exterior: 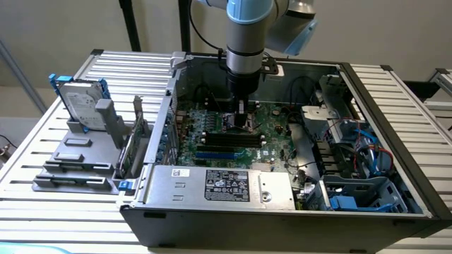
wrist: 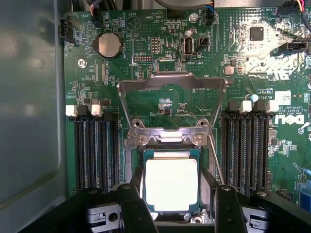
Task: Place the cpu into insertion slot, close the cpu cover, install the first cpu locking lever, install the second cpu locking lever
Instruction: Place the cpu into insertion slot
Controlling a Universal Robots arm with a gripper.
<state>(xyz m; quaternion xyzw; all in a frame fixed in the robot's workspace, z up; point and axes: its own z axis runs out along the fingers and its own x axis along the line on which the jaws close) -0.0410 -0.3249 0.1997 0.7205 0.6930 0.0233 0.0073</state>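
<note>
Gripper [exterior: 242,120], lowered over motherboard [exterior: 272,119], centre of the exterior view.
Fingers [wrist: 132,208] spread, holding nothing, flanking the cpu [wrist: 171,183]; cpu lies flat in the insertion slot [wrist: 203,165]; cpu cover [wrist: 171,79] swung open; memory slots [wrist: 95,150] alongside.

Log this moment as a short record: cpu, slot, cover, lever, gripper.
cpu: lies flat in the slot, metal top up
cover: open, swung back off the slot
lever: thin rod beside the slot, not over the cover
gripper: open, one finger to each side of the cpu; contact cannot be told
arm: reaches down into the open case, over the board
</note>
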